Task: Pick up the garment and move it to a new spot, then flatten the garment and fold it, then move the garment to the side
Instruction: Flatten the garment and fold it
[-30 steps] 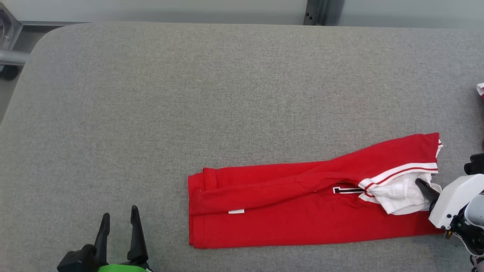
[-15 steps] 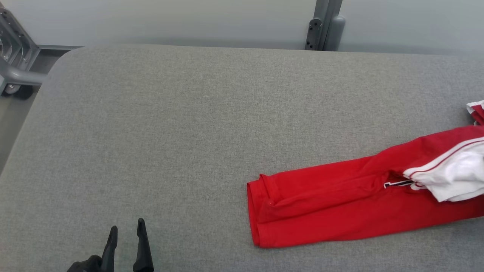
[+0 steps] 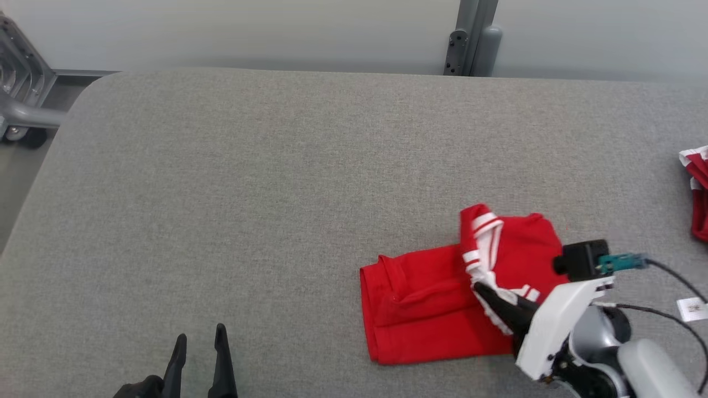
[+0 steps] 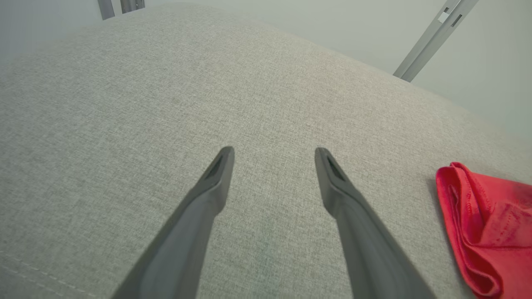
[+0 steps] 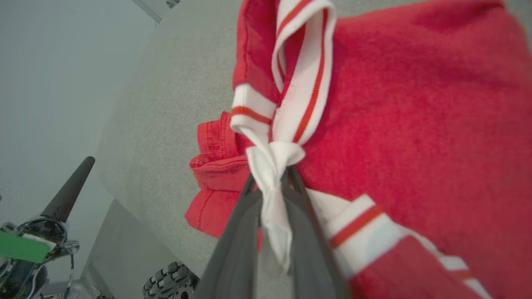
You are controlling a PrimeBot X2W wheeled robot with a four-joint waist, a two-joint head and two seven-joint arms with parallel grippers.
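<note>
the grey padded table point(image 3: 249, 182) is wide, and your red garment point(image 3: 420, 315) sits on its near right part. a second ago the garment lay stretched long from left to right. now its right end is lifted and carried over toward the left, so it reads much shorter. the left hem is in the same spot as half a second ago. by the look of it the fold is underway but not yet laid flat. the long axis runs left to right, hemmed end pointing left, raised flap tipping toward the far side. your right gripper point(image 3: 480, 290) is clamped tight on the white striped trim point(image 5: 303, 83). your left gripper point(image 3: 201, 333) hovers at the near left, fingers spread wide, holding nothing, well apart from the cloth.
</note>
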